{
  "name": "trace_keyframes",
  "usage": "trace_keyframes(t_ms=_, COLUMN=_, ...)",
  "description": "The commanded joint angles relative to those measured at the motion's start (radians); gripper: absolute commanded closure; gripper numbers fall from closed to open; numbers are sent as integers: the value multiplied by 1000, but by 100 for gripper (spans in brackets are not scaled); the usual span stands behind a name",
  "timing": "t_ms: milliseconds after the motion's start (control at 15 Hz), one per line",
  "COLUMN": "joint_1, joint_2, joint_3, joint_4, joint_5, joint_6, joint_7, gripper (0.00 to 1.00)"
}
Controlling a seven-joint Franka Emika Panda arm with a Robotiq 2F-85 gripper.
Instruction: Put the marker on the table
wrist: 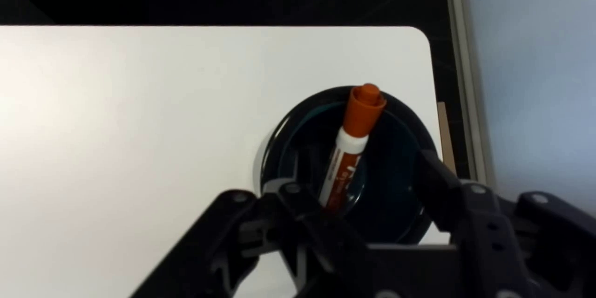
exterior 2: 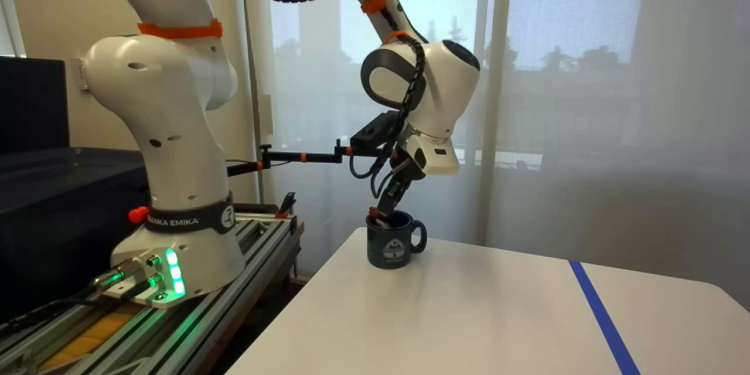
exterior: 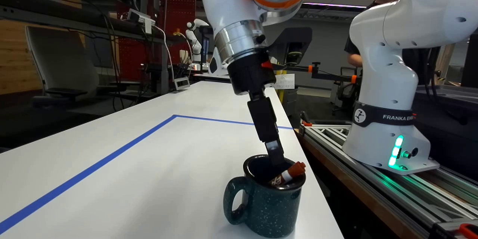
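The marker (wrist: 341,174) has an orange-red cap, a white band and a reddish label. It leans inside the dark blue-green mug, cap end up over the rim, in the wrist view and in both exterior views (exterior: 290,173) (exterior 2: 375,216). The mug (exterior: 274,209) stands upright on the white table (exterior: 160,168), near its edge. My gripper (wrist: 365,167) is open, with its fingertips at the mug's mouth and one finger reaching inside. The marker lies between the fingers, closer to the left one in the wrist view. Its lower end is hidden.
Blue tape lines (exterior: 123,148) run across the table. The railed robot base platform (exterior: 377,179) stands beside the table's edge, close to the mug. A curtained window (exterior 2: 574,99) is behind the table. The mug's handle (exterior 2: 419,237) points away from the robot base.
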Motion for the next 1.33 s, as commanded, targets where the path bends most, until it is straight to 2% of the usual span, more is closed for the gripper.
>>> trace_keyframes(t_ms=0, joint_1=5, joint_2=16, joint_3=12, joint_4=21, joint_5=-17, joint_6=14, joint_7=30, gripper=40)
trace_keyframes(t_ms=267, joint_1=9, joint_2=38, joint_3=19, joint_4=37, joint_5=-18, joint_6=14, joint_7=33, gripper=49)
trace_keyframes(t_ms=400, joint_1=11, joint_2=52, joint_3=25, joint_4=45, joint_5=-18, joint_6=16, joint_7=35, gripper=58)
trace_keyframes(t_ms=467, joint_1=12, joint_2=61, joint_3=27, joint_4=49, joint_5=-18, joint_6=15, joint_7=36, gripper=58)
trace_keyframes(t_ms=533, joint_1=13, joint_2=70, joint_3=29, joint_4=55, joint_5=-19, joint_6=14, joint_7=36, gripper=53)
trace_keyframes(t_ms=600, joint_1=13, joint_2=80, joint_3=31, joint_4=58, joint_5=-21, joint_6=16, joint_7=38, gripper=58)
trace_keyframes(t_ms=800, joint_1=12, joint_2=105, joint_3=33, joint_4=70, joint_5=-27, joint_6=16, joint_7=40, gripper=53)
trace_keyframes(t_ms=1267, joint_1=10, joint_2=159, joint_3=35, joint_4=96, joint_5=-29, joint_6=14, joint_7=39, gripper=60)
